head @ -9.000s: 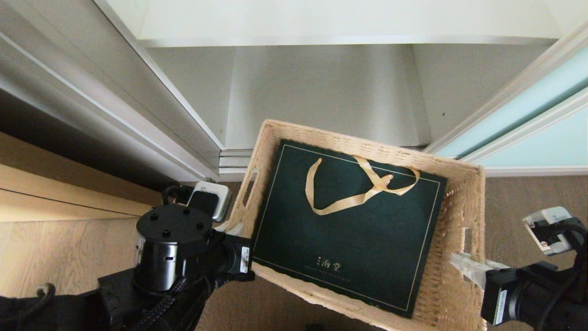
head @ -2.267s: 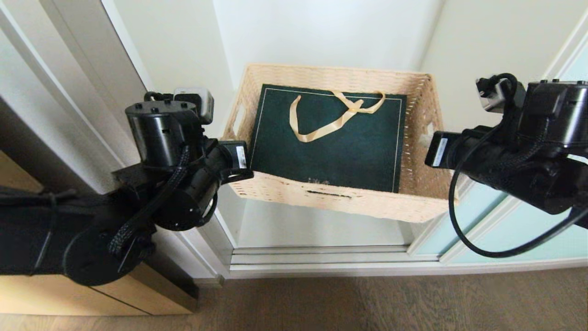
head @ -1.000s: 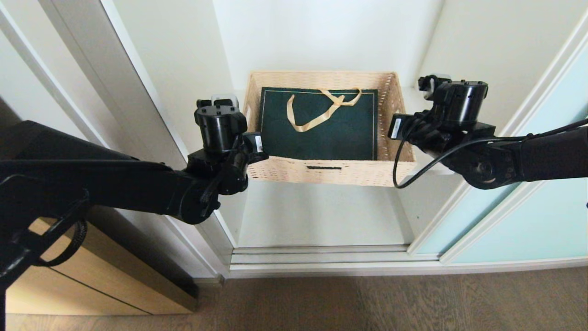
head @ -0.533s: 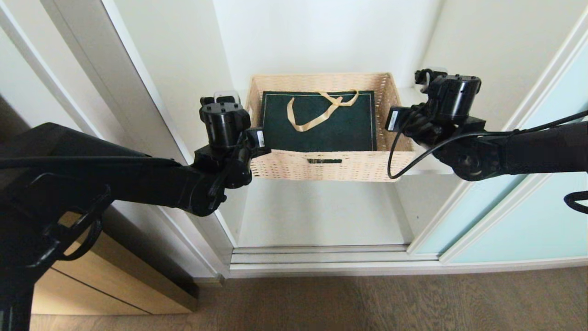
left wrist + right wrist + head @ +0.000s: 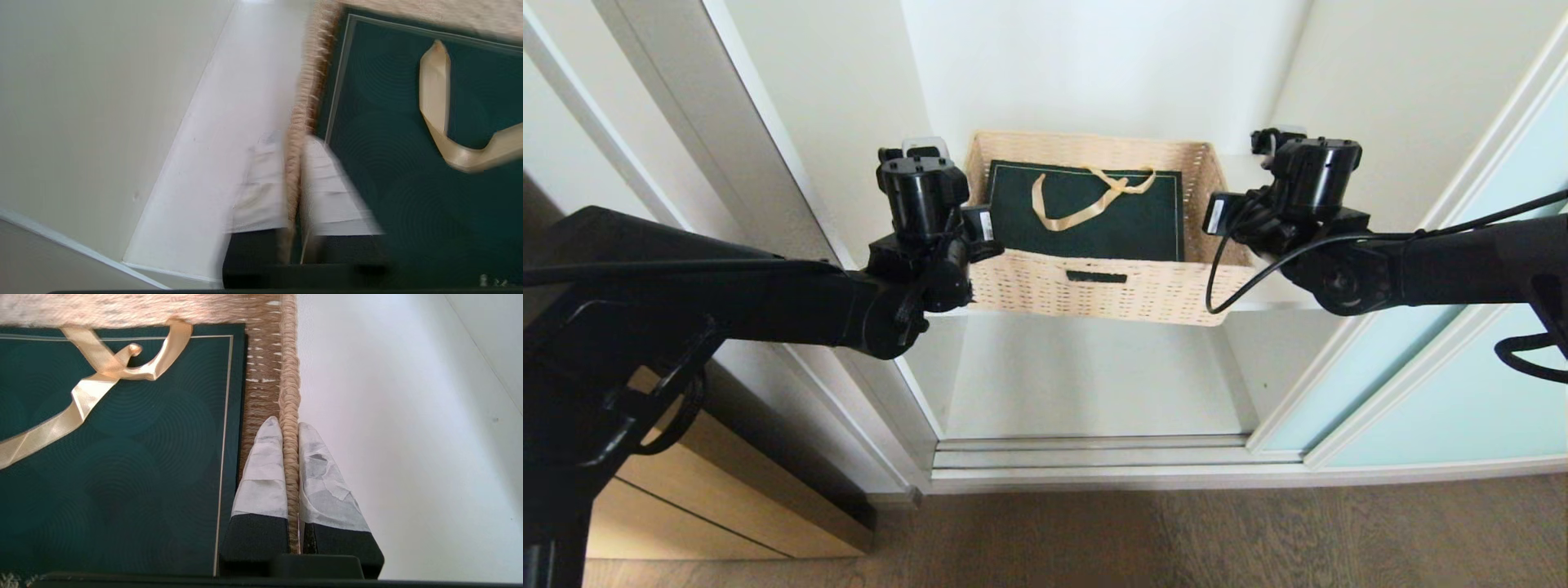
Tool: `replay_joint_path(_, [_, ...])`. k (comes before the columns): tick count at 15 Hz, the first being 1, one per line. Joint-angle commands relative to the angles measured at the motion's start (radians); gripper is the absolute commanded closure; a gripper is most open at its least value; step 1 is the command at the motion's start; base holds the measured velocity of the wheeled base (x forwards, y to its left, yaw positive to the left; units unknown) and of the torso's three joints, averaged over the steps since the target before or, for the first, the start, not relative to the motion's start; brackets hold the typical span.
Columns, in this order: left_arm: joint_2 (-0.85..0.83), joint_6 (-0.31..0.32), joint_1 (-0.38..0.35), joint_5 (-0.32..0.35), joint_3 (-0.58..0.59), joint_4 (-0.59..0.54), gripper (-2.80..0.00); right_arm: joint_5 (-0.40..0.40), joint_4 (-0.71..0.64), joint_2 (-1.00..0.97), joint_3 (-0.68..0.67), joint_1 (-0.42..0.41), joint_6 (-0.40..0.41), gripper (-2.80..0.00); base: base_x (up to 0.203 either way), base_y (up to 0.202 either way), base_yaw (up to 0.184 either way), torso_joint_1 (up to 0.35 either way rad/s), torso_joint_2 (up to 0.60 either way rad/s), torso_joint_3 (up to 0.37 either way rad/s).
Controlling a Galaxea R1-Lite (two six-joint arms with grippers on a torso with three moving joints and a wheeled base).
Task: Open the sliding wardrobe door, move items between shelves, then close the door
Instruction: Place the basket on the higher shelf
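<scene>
We see the tan wicker basket (image 5: 1094,245) on the upper white shelf (image 5: 1282,304) inside the wardrobe, the dark green gift bag (image 5: 1086,216) lying flat in it. Our right end effector (image 5: 289,435) pinches the basket's right rim; our left end effector (image 5: 292,179) straddles the left rim, its tips pressed close against the weave.

Nothing legible anywhere. Small white stickers on the left arm's wrist (image 5: 985,226) and on the right arm's wrist (image 5: 1217,216), print too tiny to read. Faint pale marks near the middle of the dark green gift bag's front edge, too blurred to make out.
</scene>
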State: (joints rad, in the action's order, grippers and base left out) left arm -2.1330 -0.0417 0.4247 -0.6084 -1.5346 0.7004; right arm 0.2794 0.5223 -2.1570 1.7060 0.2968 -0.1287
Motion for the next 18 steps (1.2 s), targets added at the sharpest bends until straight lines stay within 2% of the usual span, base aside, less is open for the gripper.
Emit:
replay_joint_path(1, [-0.001,0.003,-0.001,-0.028,-0.034,-0.005,-2.8,0.001,-0.003,-0.001,0.013,0.001,0.0,0.0,0.0,0.0,0.0,0.0,0.0,0.0])
replay_joint_path(7, [-0.007,-0.001,-0.001,-0.028,-0.081,0.005,-2.8,0.001,-0.061,-0.005,0.067,0.002,-0.006,0.0,0.0,0.0,0.0,0.0,0.0,0.0])
replay_joint_path(10, [0.078,0.0,0.013,-0.026,-0.048,-0.005,-2.8,0.001,-0.062,-0.018,0.073,0.002,-0.005,0.0,0.0,0.0,0.0,0.0,0.0,0.0])
replay_joint_path(11, [0.108,0.002,0.03,-0.023,-0.034,-0.021,0.0,0.001,-0.061,-0.026,0.074,0.002,-0.006,0.0,0.0,0.0,0.0,0.0,0.0,0.0])
replay_joint_path(13, [0.191,0.0,0.083,0.0,0.034,-0.069,0.0,0.001,-0.061,-0.024,0.075,0.002,-0.009,0.0,0.0,0.0,0.0,0.0,0.0,0.0])
replay_joint_path(16, [0.32,-0.007,0.171,0.076,0.256,-0.121,0.0,0.003,-0.059,-0.007,0.061,0.001,-0.012,0.0,0.0,0.0,0.0,0.0,0.0,0.0])
replay_joint_path(18, [0.372,-0.039,0.224,0.114,0.403,-0.146,0.0,0.003,-0.058,-0.005,0.061,0.001,-0.012,0.0,0.0,0.0,0.0,0.0,0.0,0.0])
